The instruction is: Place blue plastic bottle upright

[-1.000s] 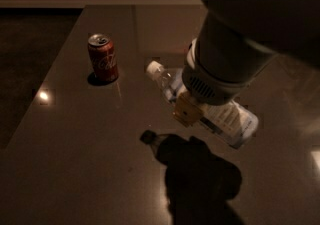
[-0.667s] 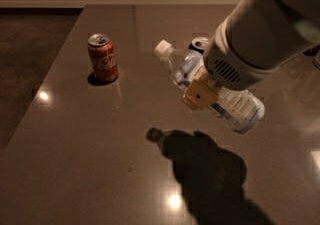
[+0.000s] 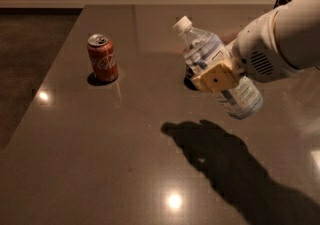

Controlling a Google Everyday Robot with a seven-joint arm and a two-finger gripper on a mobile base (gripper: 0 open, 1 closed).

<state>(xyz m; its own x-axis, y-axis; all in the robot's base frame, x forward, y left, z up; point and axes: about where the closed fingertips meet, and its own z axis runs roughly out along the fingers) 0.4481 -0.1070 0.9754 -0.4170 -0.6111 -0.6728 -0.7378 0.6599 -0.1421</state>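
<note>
Above table (image 3: 100,144), gripper (image 3: 216,77) clamps tilted blue plastic bottle (image 3: 201,49).

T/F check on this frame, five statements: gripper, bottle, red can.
1. The gripper holds the bottle clear of the table. True.
2. The bottle is upright. False: it is tilted, with its cap pointing to the upper left.
3. The red can lies on its side. False: it stands upright on the table.
4. The bottle's cap is on. True.
5. The gripper touches the red can. False: it is off to the right, apart from the can.
</note>
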